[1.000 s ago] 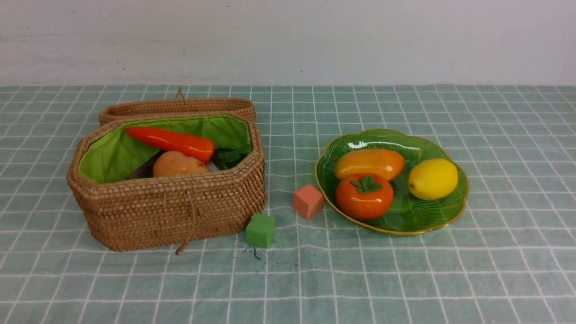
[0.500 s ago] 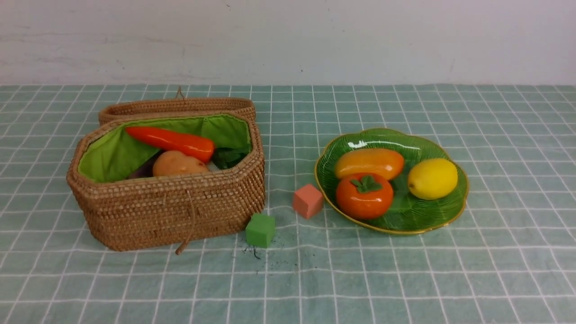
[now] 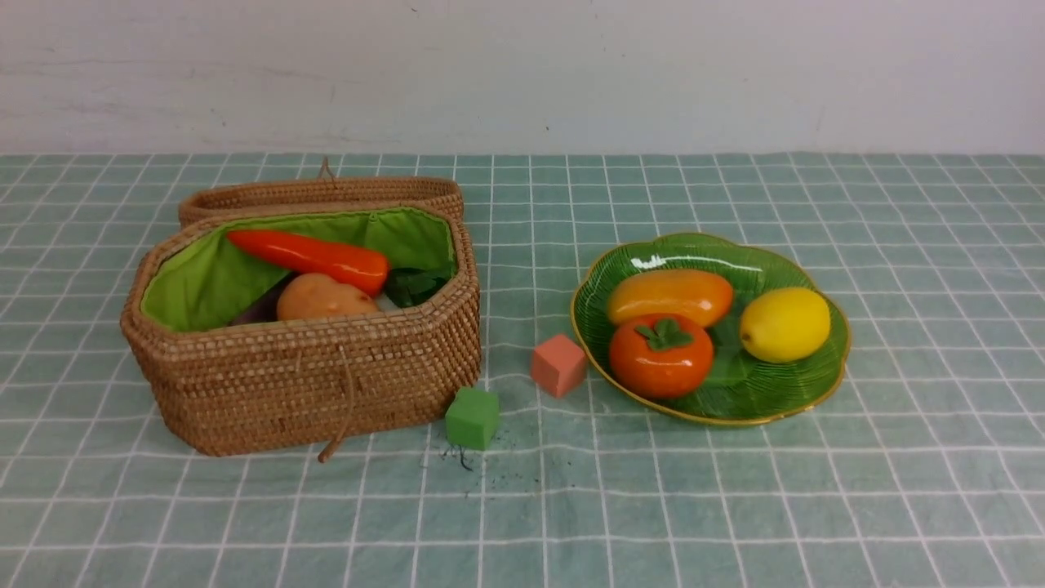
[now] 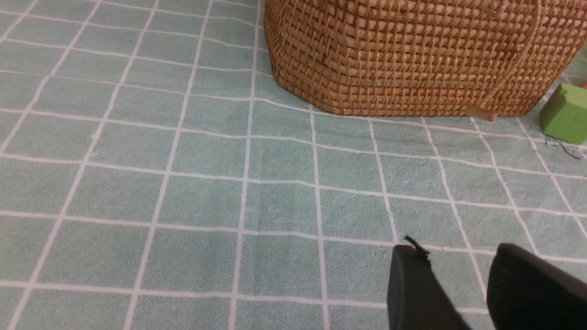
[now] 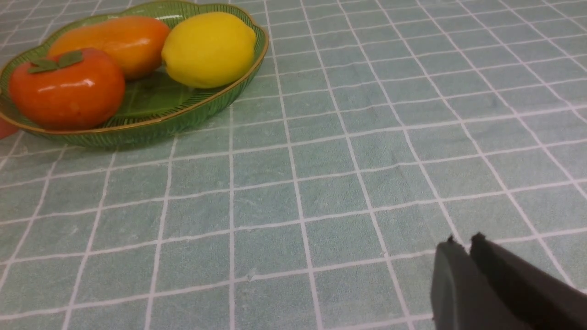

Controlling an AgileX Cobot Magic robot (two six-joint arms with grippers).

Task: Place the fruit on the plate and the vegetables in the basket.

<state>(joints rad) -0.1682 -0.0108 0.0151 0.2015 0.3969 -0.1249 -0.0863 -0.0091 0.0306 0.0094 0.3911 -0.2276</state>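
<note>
My left claw (image 4: 458, 270) hangs low over the checked worktop (image 4: 183, 183), its two dark fingers (image 4: 412, 284) parted by a moderate gap with nothing between them. Ahead of this claw and a little across stands the basket (image 3: 310, 384), lid (image 3: 318, 194) folded back behind it. Inside, against the green lining (image 3: 196, 282), I see the carrot (image 3: 314, 257) lying on top, the potato (image 3: 322, 300) just beneath it, a dark sliver of the eggplant (image 3: 261, 310) beside the potato, and the carrot's leaves (image 3: 416, 286) at the far end; the radish I cannot make out. A cord loop (image 4: 509, 78) hangs down the basket's front wall. The green cube (image 4: 565, 112) sits on the worktop just beside the basket's corner, further from the left claw than the basket wall. The pink cube (image 3: 559, 365) lies between the green cube and the plate (image 3: 816, 392), close to the plate's rim.

On the plate, well ahead of my right claw (image 5: 463, 247), rest the mango (image 5: 114, 41), the persimmon (image 5: 66, 89) nearest that claw's side of the rim, and the lemon (image 5: 208, 48); mango and persimmon touch. The right claw's fingers (image 5: 454, 284) are almost together, only a thin slit showing, gripping nothing.
</note>
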